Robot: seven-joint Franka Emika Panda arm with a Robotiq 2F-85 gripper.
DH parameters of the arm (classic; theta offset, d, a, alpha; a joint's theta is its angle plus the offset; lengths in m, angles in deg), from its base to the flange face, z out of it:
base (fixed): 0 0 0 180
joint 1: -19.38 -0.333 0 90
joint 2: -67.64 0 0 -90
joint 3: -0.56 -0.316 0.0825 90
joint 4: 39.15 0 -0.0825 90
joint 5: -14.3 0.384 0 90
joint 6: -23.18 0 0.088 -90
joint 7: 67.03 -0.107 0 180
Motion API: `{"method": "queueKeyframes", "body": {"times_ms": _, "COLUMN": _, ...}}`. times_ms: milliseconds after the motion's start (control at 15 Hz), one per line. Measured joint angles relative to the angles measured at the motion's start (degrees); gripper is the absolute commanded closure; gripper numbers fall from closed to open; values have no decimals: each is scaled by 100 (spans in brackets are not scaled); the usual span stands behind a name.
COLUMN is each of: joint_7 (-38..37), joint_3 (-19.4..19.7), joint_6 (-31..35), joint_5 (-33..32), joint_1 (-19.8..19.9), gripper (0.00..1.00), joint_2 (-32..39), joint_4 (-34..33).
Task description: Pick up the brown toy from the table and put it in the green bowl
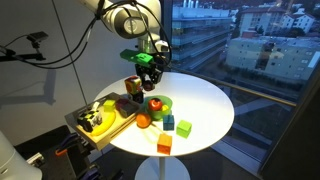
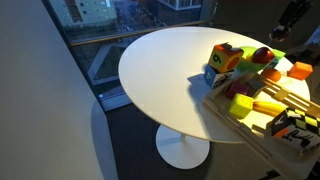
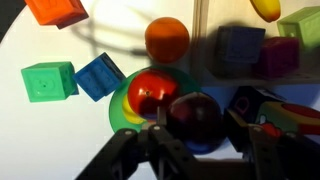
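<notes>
In the wrist view my gripper [image 3: 198, 130] is shut on the brown toy [image 3: 195, 112], a dark round lump held between the two fingers. Just beneath it is the green bowl [image 3: 120, 108], which holds a red round object [image 3: 150, 92]. In an exterior view the gripper [image 1: 150, 72] hangs a short way above the green bowl [image 1: 166, 102] near the middle of the white round table [image 1: 205, 105]. The toy itself is hard to make out there.
An orange ball [image 3: 167, 38] lies beside the bowl, with a blue cube [image 3: 100, 75], a green cube [image 3: 48, 80] and an orange cube [image 3: 55, 10] nearby. A wooden tray [image 1: 108, 128] with yellow pieces sits at the table edge. Coloured blocks [image 2: 222, 60] stand next to it.
</notes>
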Motion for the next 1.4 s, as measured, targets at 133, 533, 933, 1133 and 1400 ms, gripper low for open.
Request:
{"method": "queueKeyframes", "body": {"times_ms": 133, "joint_7": -77, "joint_3": -43, "joint_6": 8, "joint_5": 0, "joint_1": -15, "gripper": 66, "joint_2": 130, "joint_4": -112}}
{"method": "queueKeyframes", "body": {"times_ms": 533, "joint_7": -299, "joint_3": -179, "joint_6": 29, "joint_5": 0, "joint_1": -74, "gripper": 66, "joint_2": 546, "joint_4": -427}}
{"method": "queueKeyframes", "body": {"times_ms": 933, "joint_7": -468, "joint_3": -251, "joint_6": 64, "joint_5": -1, "joint_1": -102, "gripper": 66, "joint_2": 1013, "joint_4": -797}}
{"method": "queueKeyframes", "body": {"times_ms": 1133, "joint_7": -488, "joint_3": -251, "joint_6": 64, "joint_5": -7, "joint_1": -98, "gripper": 66, "joint_2": 1217, "joint_4": -968}}
{"method": "queueKeyframes", "body": {"times_ms": 1400, "joint_7": -497, "joint_3": -245, "joint_6": 63, "joint_5": -13, "joint_1": -78, "gripper": 66, "joint_2": 1438, "joint_4": -1122}}
